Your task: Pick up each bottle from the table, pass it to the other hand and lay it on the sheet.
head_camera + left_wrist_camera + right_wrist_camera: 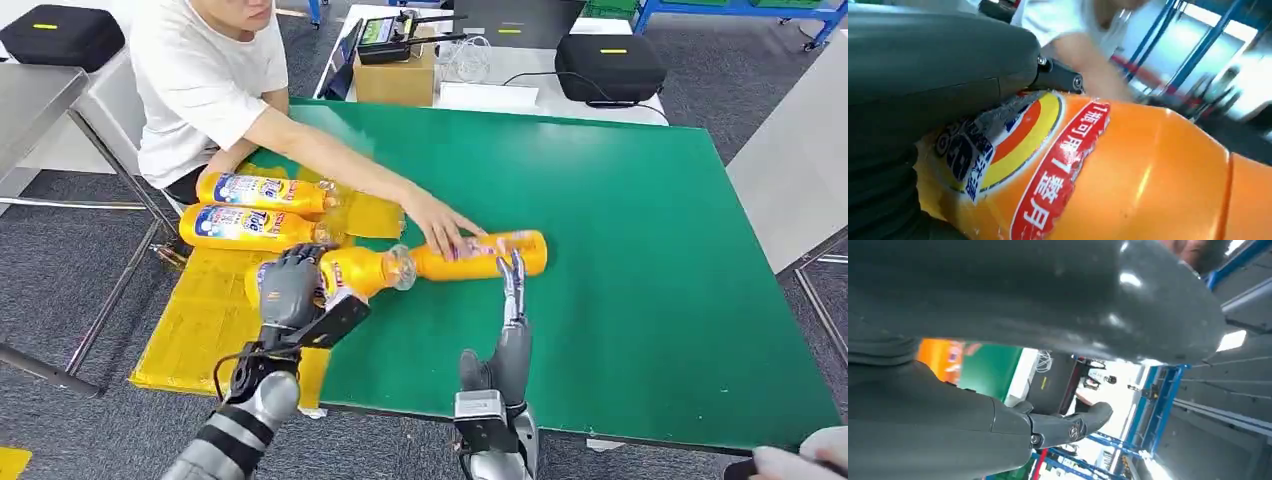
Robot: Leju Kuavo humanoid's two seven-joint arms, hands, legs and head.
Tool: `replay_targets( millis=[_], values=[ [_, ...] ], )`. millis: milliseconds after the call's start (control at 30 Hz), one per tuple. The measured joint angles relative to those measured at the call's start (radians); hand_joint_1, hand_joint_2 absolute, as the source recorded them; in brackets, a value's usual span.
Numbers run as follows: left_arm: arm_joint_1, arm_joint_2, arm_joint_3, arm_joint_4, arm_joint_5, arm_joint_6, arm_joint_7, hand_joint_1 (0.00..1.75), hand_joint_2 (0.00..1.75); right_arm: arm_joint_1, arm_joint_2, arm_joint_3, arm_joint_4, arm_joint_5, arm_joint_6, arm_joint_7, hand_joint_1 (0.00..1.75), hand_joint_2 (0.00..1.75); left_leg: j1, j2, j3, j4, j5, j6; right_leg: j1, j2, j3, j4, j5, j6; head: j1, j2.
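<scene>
Left hand (290, 290) grips orange plastic detergent bottle (350, 272) over yellow sheet (205, 320) edge; lower it flat beside the two laid bottles (255, 208). Right hand (512, 330) empty, fingers extended, by next bottle (485, 255) under a person's hand (445, 225)

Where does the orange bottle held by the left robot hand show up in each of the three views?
Head view: the held bottle lies low and left of centre, at the green table's near left edge, gripped by the left robot hand.
Left wrist view: its label and orange body take up the lower half of the picture.
Right wrist view: an orange patch shows, but I cannot tell which bottle it is.
Shared landmark: the person's white shirt.
</scene>
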Motion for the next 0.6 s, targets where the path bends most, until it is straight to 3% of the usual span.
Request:
replay_targets(
  millis=[200, 400, 433, 467, 500, 600],
  values=[
    [-0.114, 0.030, 0.002, 0.214, -0.104, -0.133, 0.112, 1.75, 1.75, 0.001, 0.001, 0.000, -0.009, -0.008, 0.026, -0.011, 0.00, 0.00, 0.000, 0.000, 0.000, 0.000, 0.000, 0.000, 0.000, 0.000, 0.000, 0.001, 0.000, 0.000, 0.000, 0.000],
    [-0.203, 0.062, 0.019, 0.367, -0.162, -0.147, 0.160, 1.73, 1.75, 0.002, 0.003, 0.000, -0.010, -0.009, 0.038, -0.012, 0.00, 0.00, 0.000, 0.000, 0.000, 0.000, 0.000, 0.000, 0.000, 0.000, 0.000, 0.001, 0.000, 0.000, 0.000, 0.000],
    [-0.213, 0.065, 0.021, 0.383, -0.163, -0.147, 0.162, 1.59, 1.75, 0.002, 0.003, 0.000, -0.010, -0.009, 0.039, -0.012, 0.00, 0.00, 0.000, 0.000, 0.000, 0.000, 0.000, 0.000, 0.000, 0.000, 0.000, 0.001, 0.000, 0.000, 0.000, 0.000],
    [-0.223, 0.067, 0.023, 0.396, -0.169, -0.147, 0.170, 0.59, 1.75, 0.002, 0.003, 0.000, -0.010, -0.009, 0.040, -0.012, 0.00, 0.00, 0.000, 0.000, 0.000, 0.000, 0.000, 0.000, 0.000, 0.000, 0.000, 0.001, 0.000, 0.000, 0.000, 0.000],
    [-0.233, 0.069, 0.023, 0.412, -0.190, -0.147, 0.188, 0.05, 1.75, 0.002, 0.003, 0.000, -0.010, -0.009, 0.043, -0.012, 0.00, 0.00, 0.000, 0.000, 0.000, 0.000, 0.000, 0.000, 0.000, 0.000, 0.000, 0.001, 0.000, 0.000, 0.000, 0.000],
    [-0.260, 0.077, 0.022, 0.450, -0.269, -0.158, 0.227, 0.00, 1.75, 0.002, 0.003, -0.001, -0.010, -0.012, 0.050, -0.012, 0.00, 0.00, 0.000, 0.000, 0.000, 0.000, 0.000, 0.000, 0.000, 0.000, 0.001, 0.001, 0.000, 0.000, 0.000, 0.000]
  ],
)
